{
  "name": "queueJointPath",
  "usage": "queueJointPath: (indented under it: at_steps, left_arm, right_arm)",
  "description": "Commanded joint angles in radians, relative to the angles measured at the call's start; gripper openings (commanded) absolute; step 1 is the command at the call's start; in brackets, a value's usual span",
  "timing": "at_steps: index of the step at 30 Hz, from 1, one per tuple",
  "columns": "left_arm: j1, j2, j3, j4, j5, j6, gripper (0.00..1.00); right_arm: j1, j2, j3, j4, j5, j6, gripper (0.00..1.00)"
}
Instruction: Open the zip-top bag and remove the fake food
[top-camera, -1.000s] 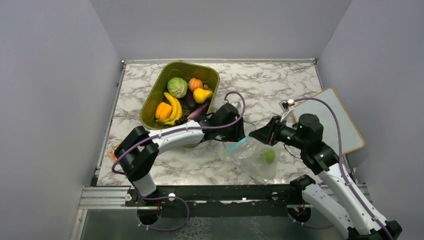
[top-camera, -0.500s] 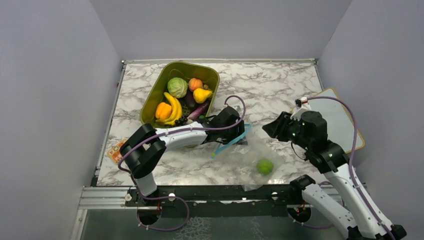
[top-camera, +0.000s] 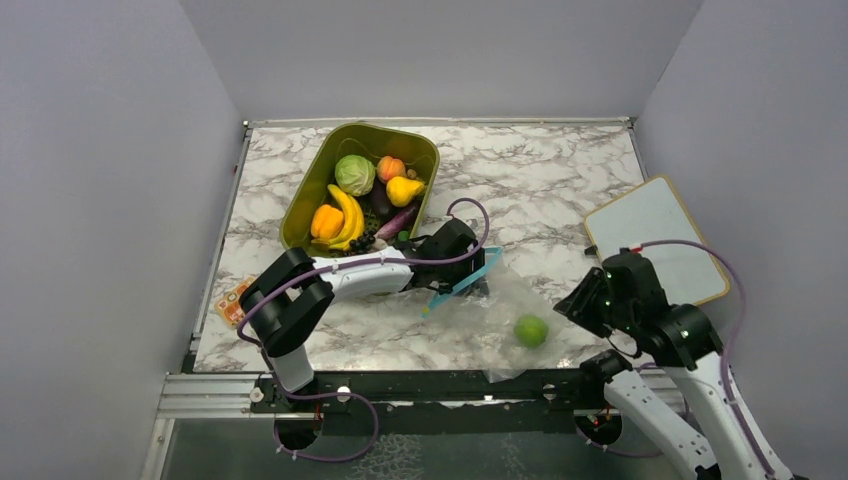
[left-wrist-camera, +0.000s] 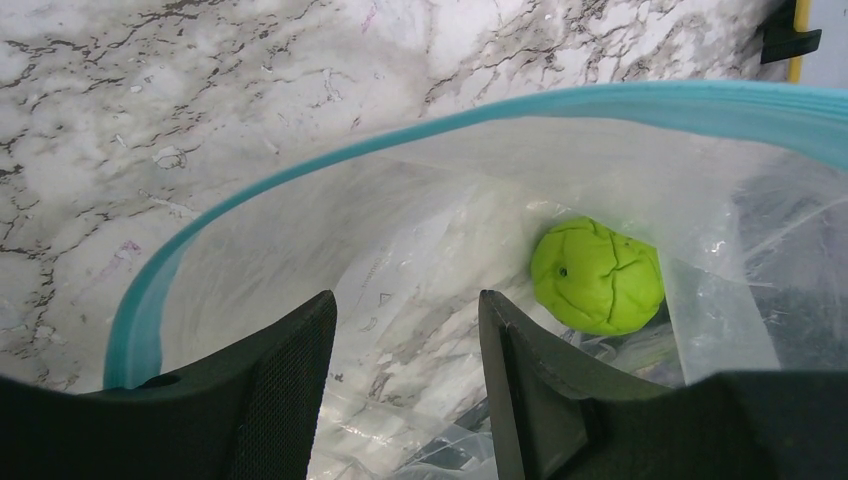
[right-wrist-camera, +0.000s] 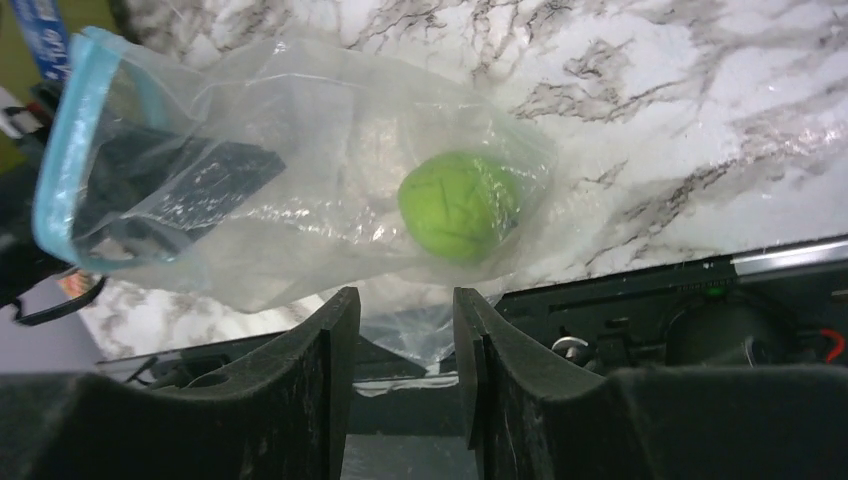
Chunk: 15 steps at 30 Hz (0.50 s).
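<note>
Here: zip-top bag (top-camera: 490, 305) holds one green fake food (top-camera: 531, 330); bin (top-camera: 298, 218), assorted produce (top-camera: 354, 174).

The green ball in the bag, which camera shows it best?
Left wrist view: it looks into the open bag straight at the green ball, cracks visible. Right wrist sees it through crinkled plastic; the top view shows only a small dot.
</note>
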Motion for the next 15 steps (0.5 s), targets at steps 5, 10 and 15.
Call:
queueJointPath:
  at_steps: [5,10,15]
  left_arm:
    - [-0.006,-0.01,0.032,-0.002,0.04,0.027,0.57]
    - [-0.005,-0.013,0.027,-0.003,0.038,0.03,0.57]
    - [-0.005,-0.041,0.01,-0.002,0.027,0.025,0.57]
  right_arm:
    - [0.0,-0.105,0.024,-0.083,0.029,0.114,0.4]
    - [0.0,-0.018,-0.152,0.053,-0.191,0.104,0.39]
    - [0.0,-0.05,-0.338,0.161,-0.247,0.198,0.39]
